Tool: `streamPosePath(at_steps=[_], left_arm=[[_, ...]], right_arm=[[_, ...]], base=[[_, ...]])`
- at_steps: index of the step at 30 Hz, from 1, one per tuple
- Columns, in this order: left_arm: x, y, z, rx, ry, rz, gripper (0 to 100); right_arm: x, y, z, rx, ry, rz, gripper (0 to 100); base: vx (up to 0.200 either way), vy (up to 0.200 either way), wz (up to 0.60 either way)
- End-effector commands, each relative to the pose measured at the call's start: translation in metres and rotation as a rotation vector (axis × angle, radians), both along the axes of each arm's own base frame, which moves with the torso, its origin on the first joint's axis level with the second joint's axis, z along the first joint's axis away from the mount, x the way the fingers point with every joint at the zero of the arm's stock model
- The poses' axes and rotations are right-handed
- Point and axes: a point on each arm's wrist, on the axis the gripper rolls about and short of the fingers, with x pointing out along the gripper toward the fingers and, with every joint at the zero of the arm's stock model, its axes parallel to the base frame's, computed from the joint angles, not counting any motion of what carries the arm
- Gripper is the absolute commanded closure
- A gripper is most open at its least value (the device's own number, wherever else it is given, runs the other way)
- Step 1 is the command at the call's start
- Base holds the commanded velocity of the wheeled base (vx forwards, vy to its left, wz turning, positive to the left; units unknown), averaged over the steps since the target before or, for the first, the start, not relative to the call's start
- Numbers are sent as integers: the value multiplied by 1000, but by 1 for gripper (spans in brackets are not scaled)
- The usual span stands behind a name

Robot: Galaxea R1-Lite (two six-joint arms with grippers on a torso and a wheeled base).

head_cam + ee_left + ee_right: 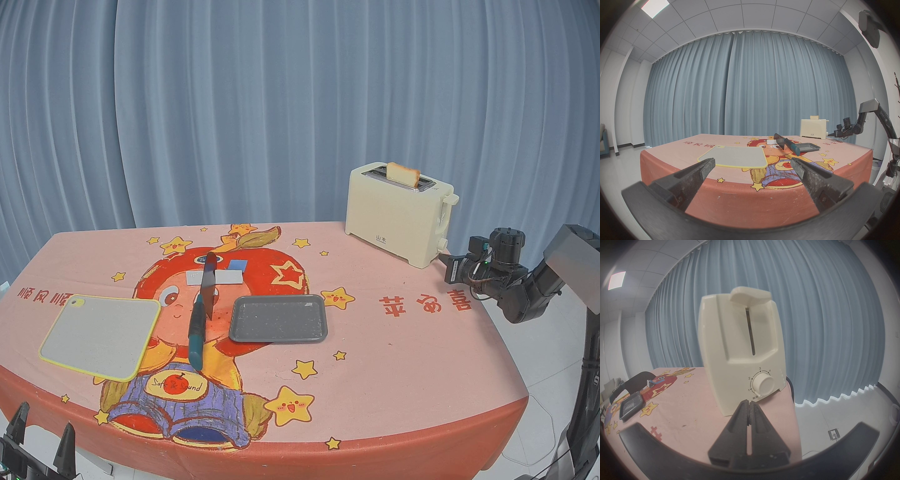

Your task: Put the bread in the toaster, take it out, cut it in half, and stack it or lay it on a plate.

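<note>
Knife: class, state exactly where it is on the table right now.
In the head view the knife sits between the cutting board on its left and the grey tray on its right, handle toward the robot.

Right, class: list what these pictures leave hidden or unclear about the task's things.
Bread: lower part hidden inside the toaster slot, head view.
Knife: flat or propped, too small to tell, left wrist view.
Left pincer: base cut off by the head view's bottom edge.

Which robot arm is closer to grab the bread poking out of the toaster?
Right. The right hand, shut, sits just beside the toaster holding the bread. The left hand is open, far off by the near left edge of the table.
</note>
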Motion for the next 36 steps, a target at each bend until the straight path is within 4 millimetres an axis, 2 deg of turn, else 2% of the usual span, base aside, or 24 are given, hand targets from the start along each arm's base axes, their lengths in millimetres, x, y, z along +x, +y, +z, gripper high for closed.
streamPosePath(at_steps=[1,6,7,12,14,16,18,22,26,30,33,34,36], left_arm=[[0,0,-5,-1,0,1,0],[0,0,-5,1,0,1,0],[0,0,-5,-1,0,1,0],[0,0,-5,1,2,1,0],[0,0,-5,1,0,1,0],[0,0,-5,1,0,1,0],[0,0,-5,-1,2,1,0],[0,0,-5,1,0,1,0],[0,0,-5,-1,0,1,0],[0,0,-5,-1,2,1,0],[0,0,-5,-1,0,1,0],[0,0,-5,-1,0,1,0],[0,0,-5,-1,2,1,0]], right_arm=[[-14,2,14,0,-26,7,100],[-32,1,33,2,-60,9,100],[-41,1,45,3,-77,9,100],[-66,-2,72,6,-118,7,100],[-76,-3,79,5,-126,6,100],[-77,-3,79,5,-129,6,100],[-94,-6,96,6,-160,1,100],[-110,-7,113,12,-199,-1,100],[-126,-8,125,12,-232,-1,100],[-141,-9,130,10,-240,3,100],[-144,-9,135,11,-259,3,100],[-144,-9,136,11,-262,3,0],[-145,-9,139,12,-274,3,0]], base=[[0,0,0],[0,0,0],[0,0,0],[0,0,0],[0,0,0],[0,0,0],[0,0,0],[0,0,0],[0,0,0],[0,0,0],[0,0,0],[0,0,0],[0,0,0]])
